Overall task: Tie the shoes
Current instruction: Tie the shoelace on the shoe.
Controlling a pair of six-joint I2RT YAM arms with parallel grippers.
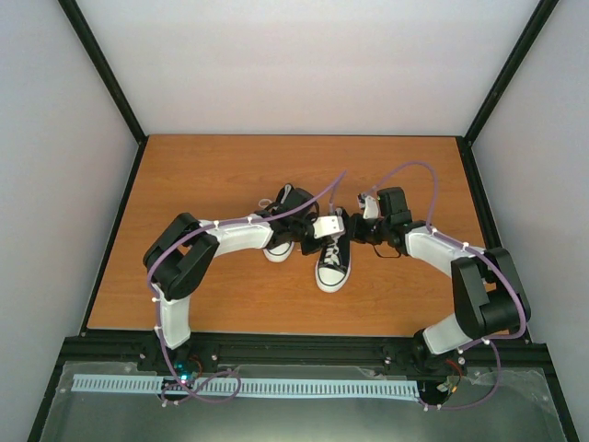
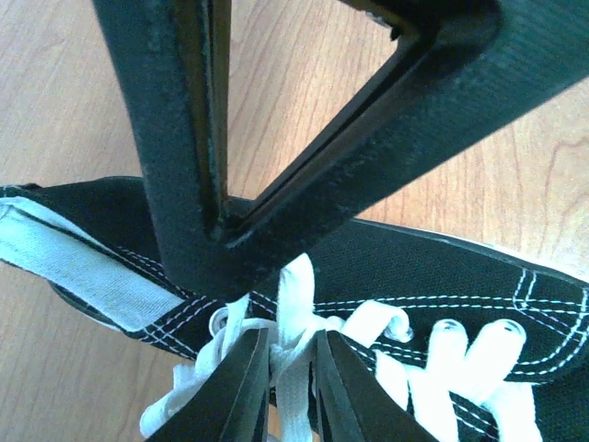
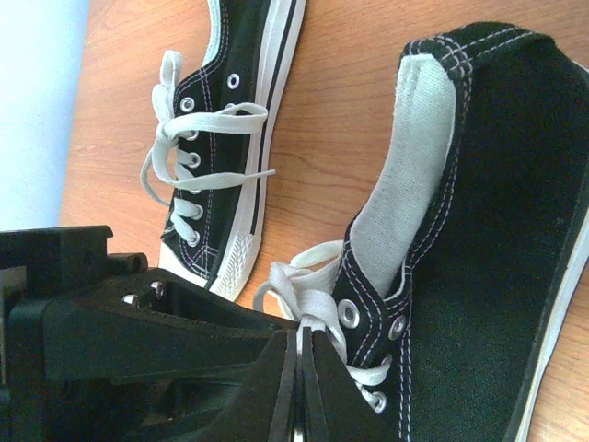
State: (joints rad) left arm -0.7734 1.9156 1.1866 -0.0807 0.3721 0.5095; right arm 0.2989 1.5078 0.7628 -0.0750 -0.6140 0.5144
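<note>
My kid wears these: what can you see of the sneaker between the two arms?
Small black canvas sneaker, white toe cap and sole, metal eyelets, grey lining, white laces loose and untied. It sits on the wooden table, toe toward the arms' bases. The right gripper is shut on one lace; the left gripper is part open around lace.

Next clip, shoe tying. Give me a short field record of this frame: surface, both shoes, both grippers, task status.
surface: wooden table
shoe being worked: centre shoe, toe toward the near edge
other shoe: second shoe, partly under the left arm, laces tied in a bow
left gripper: fingers part open around a lace strand of the centre shoe
right gripper: shut, apparently pinching a lace loop of the same shoe
status: no finished bow visible on the centre shoe
</note>
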